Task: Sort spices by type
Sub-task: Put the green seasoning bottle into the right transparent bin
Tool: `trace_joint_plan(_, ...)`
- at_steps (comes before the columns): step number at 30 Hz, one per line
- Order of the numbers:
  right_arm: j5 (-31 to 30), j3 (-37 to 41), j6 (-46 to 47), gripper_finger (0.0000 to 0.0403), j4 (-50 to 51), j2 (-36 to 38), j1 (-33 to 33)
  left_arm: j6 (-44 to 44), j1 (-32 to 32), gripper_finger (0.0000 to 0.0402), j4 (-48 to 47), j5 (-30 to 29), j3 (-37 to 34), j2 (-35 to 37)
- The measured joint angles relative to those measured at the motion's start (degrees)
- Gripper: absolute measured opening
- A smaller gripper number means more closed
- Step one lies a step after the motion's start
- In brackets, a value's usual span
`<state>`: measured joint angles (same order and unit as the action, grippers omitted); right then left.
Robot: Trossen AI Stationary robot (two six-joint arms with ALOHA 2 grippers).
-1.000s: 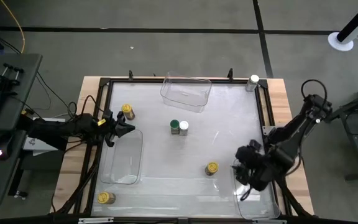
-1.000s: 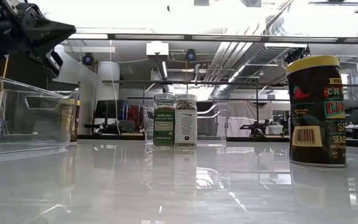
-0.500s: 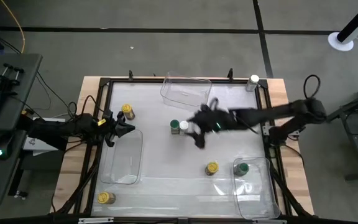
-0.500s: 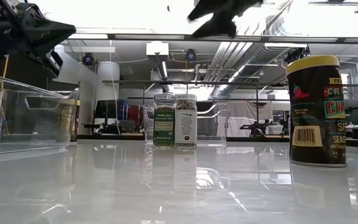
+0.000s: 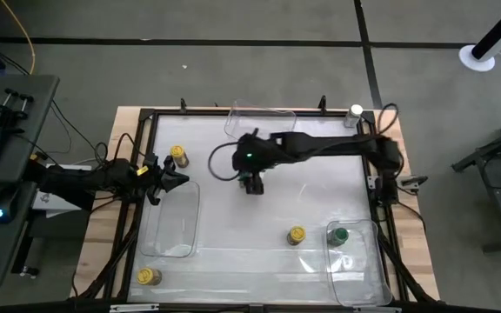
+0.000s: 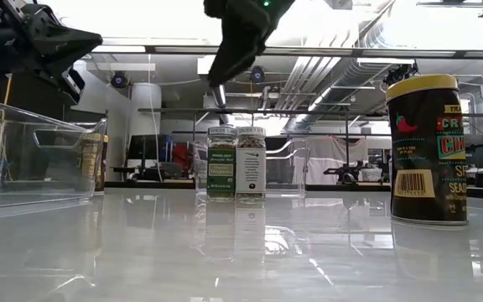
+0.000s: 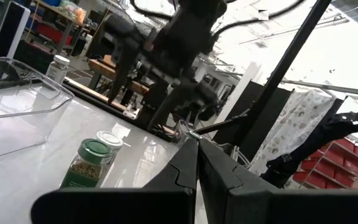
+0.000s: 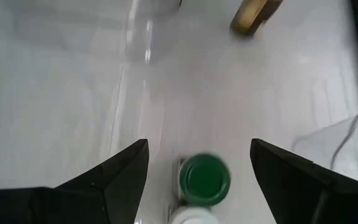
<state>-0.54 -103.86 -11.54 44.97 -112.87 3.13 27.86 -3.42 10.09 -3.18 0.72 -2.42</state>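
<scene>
The right gripper (image 5: 252, 182) hangs over the middle of the table, fingers spread wide and empty, directly above the green jar (image 8: 204, 178) that touches a white-lidded jar (image 8: 191, 217). To my eye the pick wants a straight descent with one finger slipping between the two lids, so the white one isn't knocked.

The right bin (image 5: 361, 271) holds one green-lidded jar (image 5: 337, 235); a yellow jar (image 5: 296, 235) stands just outside it. The left bin (image 5: 174, 219) and far bin (image 5: 261, 130) look empty.

The left gripper (image 5: 177, 179) waits pinched together at the left bin's edge.
</scene>
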Motion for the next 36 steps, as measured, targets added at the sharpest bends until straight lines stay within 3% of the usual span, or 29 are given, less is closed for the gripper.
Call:
trace_joint_plan(6, -2.15, -8.16, -0.35, 0.0277, 9.77, -7.22, 0.04, 0.0, -0.01, 0.0001, 0.0, -0.02, -0.01, 0.0)
trace_joint_plan(20, -5.04, -7.88, -0.32, 0.0277, 9.57, -10.02, 1.59, 0.0, 0.0, 0.0001, 0.0, -0.02, 0.0, 0.02)
trace_joint_plan(26, -0.92, -7.82, 1.06, 0.0277, 10.44, -10.77, 2.52, 0.0, -0.01, 0.0001, -0.02, -0.01, -0.01, 0.0)
trace_joint_plan(36, -0.79, -7.82, 0.55, 0.0277, 10.99, -13.65, 2.52, 0.0, 0.0, 0.0001, -0.07, 0.0, -0.01, 0.0)
